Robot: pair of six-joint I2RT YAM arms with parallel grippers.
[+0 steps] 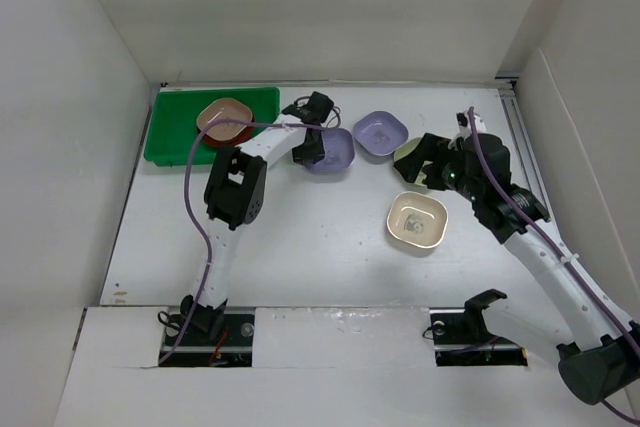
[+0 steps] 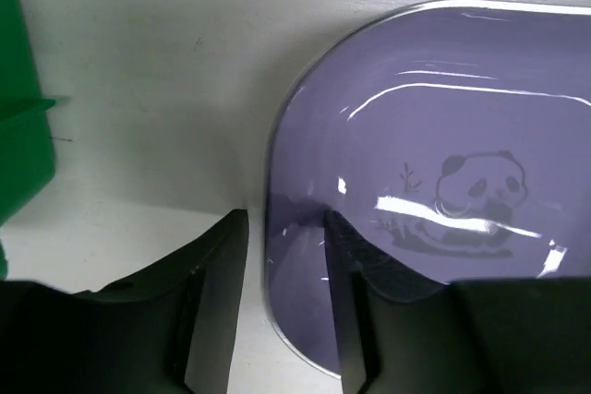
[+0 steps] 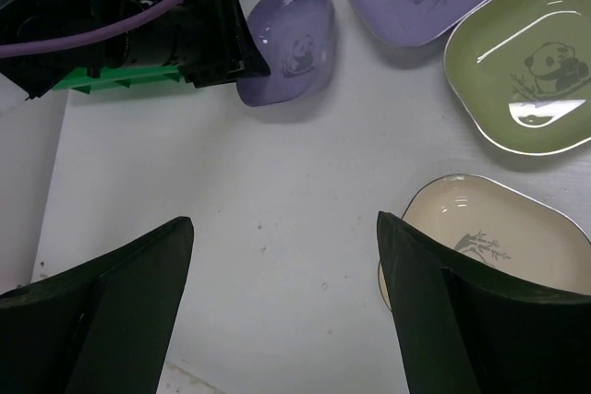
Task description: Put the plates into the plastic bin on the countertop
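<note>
Rim of lavender plate (image 2: 443, 136) sits between part-open fingers (image 2: 217, 311) of left end effector (image 2: 284, 219), unclamped.

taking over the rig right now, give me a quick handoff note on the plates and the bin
Left gripper: fingers straddle the rim of the near lavender dish, just right of the green bin. It is not yet clamped.
Right gripper: open and empty, above the countertop near the cream dish.
Done: the tan dish sits in the bin on a red-brown dish. How many red-brown ones lie under it cannot be told.
Left: the near lavender dish, the second lavender dish, the pale green dish and the cream dish are on the countertop. The near lavender dish probably goes next.
</note>
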